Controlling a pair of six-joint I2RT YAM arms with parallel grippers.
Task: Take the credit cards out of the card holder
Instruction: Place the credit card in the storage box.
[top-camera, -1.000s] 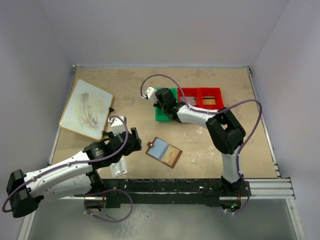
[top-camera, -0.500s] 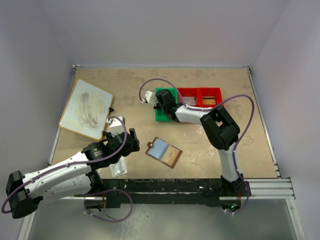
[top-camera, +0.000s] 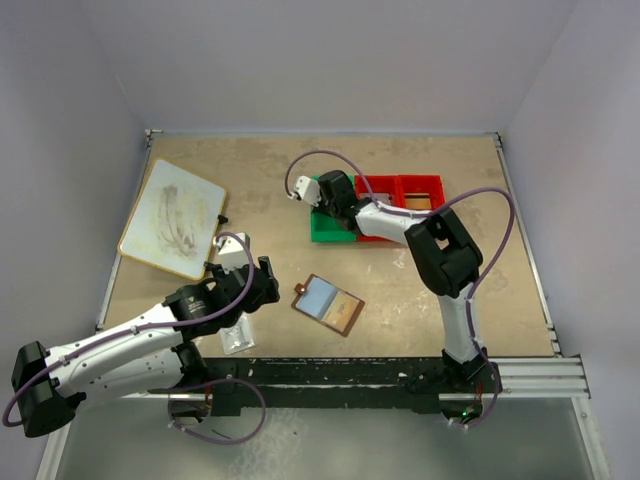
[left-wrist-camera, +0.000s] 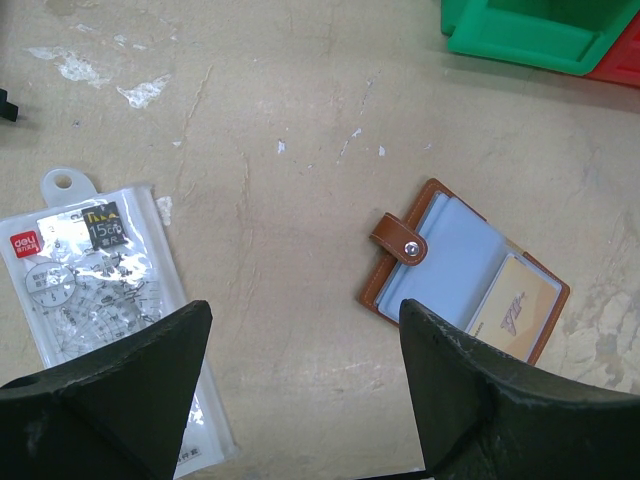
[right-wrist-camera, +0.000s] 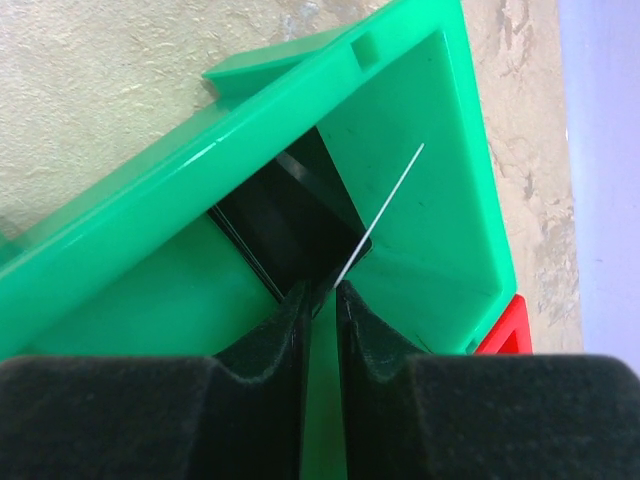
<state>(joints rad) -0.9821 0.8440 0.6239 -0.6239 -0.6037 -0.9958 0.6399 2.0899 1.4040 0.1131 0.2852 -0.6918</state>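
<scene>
Shows the right claw (right-wrist-camera: 322, 290) over the green bin (right-wrist-camera: 430, 230), fingers (right-wrist-camera: 270, 350) parted by a narrow slit, wider than the thin card (right-wrist-camera: 385, 200) standing edge-on in it. Cannot tell that card's colour, nor any contact with either finger. Reveals, just past the fingertips, a dark flat rectangle (right-wrist-camera: 285, 225) on the bin floor. Sets the green bin in the far half of the bench (top-camera: 250, 170), about midway between left and right edges, side by side against a red bin (top-camera: 400, 182) of two compartments on its right. Small flat pieces in those compartments, too small to identify.

Shows the left claw (left-wrist-camera: 300, 330) spread wide and empty, above bare bench close to the near edge, left of centre. Places the card holder (left-wrist-camera: 455, 255) just beside it to the right, lying open and flat, snap tab (left-wrist-camera: 400, 238) toward the left edge, bluish pockets up, one golden tan credit card (left-wrist-camera: 515, 305) tucked in a pocket on the side away from the tab. Places a clear speckled packet (left-wrist-camera: 100, 290) on the claw's other side, flat on the bench, its near end hidden under one finger. Leaves card holder and packet apart, neither touched by a claw. Puts a smudged white board (top-camera: 175, 215) by the left edge, askew to it, well apart from the rest.
</scene>
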